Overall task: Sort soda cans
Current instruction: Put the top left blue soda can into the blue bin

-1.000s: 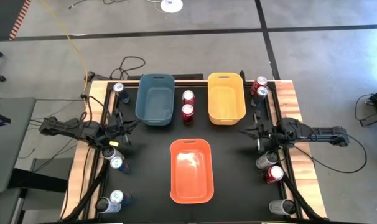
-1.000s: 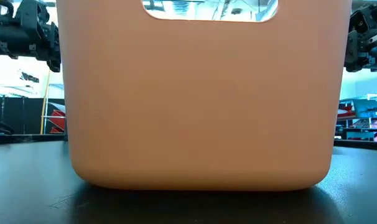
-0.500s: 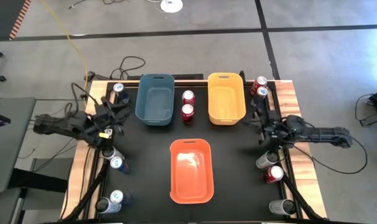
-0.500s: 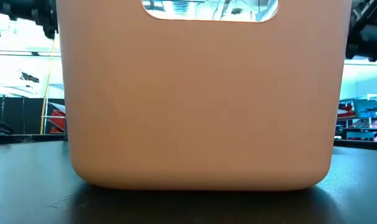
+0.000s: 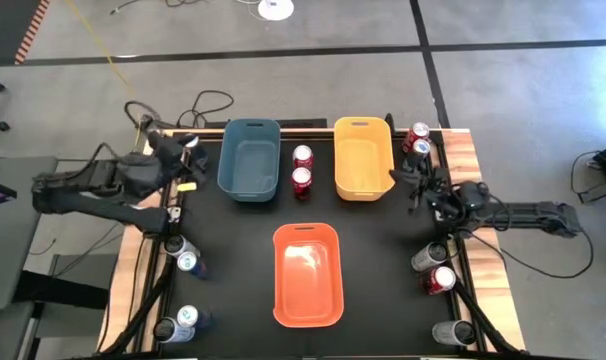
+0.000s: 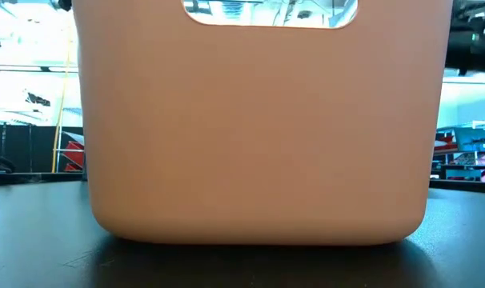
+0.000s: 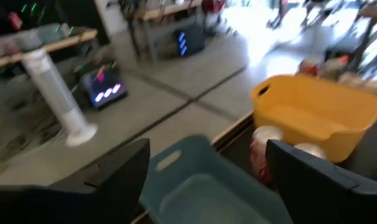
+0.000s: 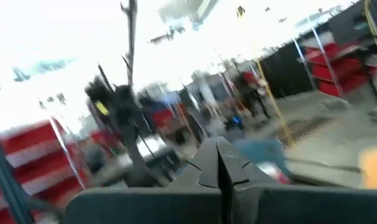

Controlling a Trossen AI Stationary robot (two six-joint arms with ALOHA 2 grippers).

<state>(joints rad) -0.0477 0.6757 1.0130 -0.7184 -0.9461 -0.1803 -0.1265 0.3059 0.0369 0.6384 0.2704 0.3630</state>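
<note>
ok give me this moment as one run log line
left gripper: open, empty, by blue bin | right gripper: shut, empty, by yellow bin | bins: no cans inside

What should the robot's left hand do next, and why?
Probably lower the left hand onto the blue can at the table's far left corner. Its fingers stand apart and hold nothing, and the hand already sits by that can. All three bins, including the blue bin beside it, look empty. The right hand is shut and empty.
</note>
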